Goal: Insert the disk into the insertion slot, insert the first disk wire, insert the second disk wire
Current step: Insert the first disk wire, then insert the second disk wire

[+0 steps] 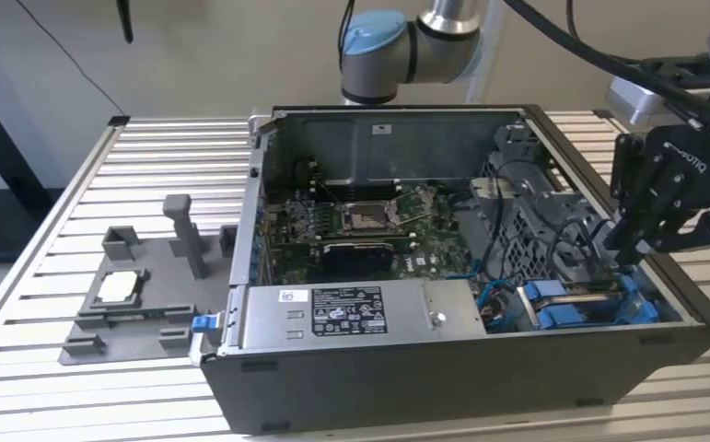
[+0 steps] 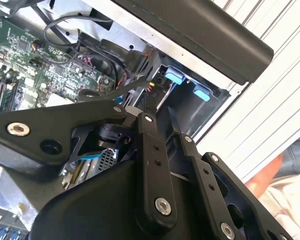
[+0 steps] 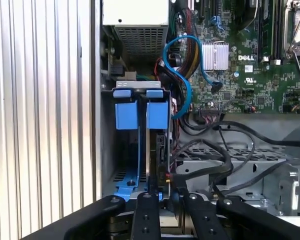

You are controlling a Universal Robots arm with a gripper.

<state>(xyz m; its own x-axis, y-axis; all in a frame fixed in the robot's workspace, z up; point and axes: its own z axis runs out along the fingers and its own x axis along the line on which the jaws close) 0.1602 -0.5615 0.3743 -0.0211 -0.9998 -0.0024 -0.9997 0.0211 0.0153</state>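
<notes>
My gripper low inside open computer case, at case's 4 o'clock corner in exterior view. Fingers pinched together, tips at disk. Disk stands on edge in drive bay: thin dark-grey end, bright blue carrier tab. Black wire just beside tips; can't tell if gripped.

I saw the arm at the top centre of the exterior view, its blue-capped joint on the left side. The gripper hung near the right edge of that frame, pointing down (leaning a little toward the frame's left). Its black fingers were drawn close together at the tips, and both wrist views showed the linkage bars narrowing to the same tight pinch.
</notes>
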